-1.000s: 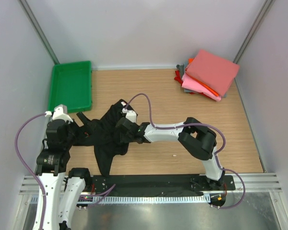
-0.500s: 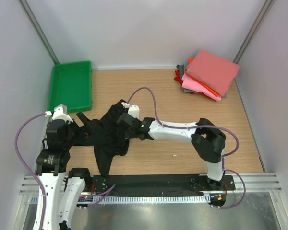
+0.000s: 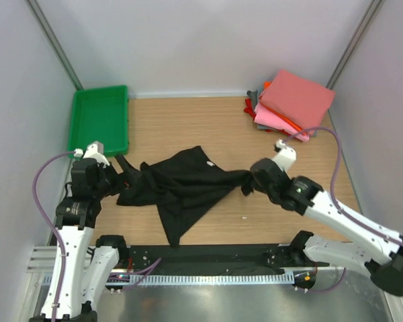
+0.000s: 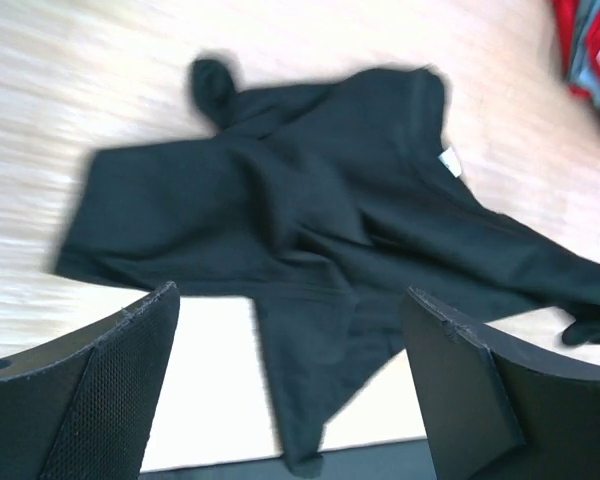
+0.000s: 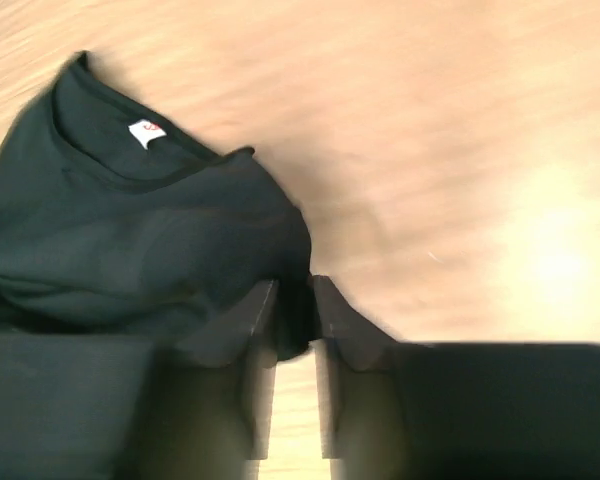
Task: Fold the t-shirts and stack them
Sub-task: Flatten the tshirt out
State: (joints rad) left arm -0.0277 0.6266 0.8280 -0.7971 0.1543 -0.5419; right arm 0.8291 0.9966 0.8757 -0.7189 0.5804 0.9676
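The plain black cloth t-shirt [image 3: 181, 184] lies stretched across the middle of the light wooden table [image 3: 188, 121], its right end pinched between the nearly closed fingers of the right gripper [image 5: 292, 300]. The left gripper [image 4: 290, 295] hangs over its left part, jaws wide apart, gripping nothing

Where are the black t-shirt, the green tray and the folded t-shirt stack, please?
black t-shirt [image 3: 181, 181], top view, middle of its body.
green tray [image 3: 99, 124], top view, bare floor.
folded t-shirt stack [image 3: 297, 99], top view, salmon-pink top shirt.
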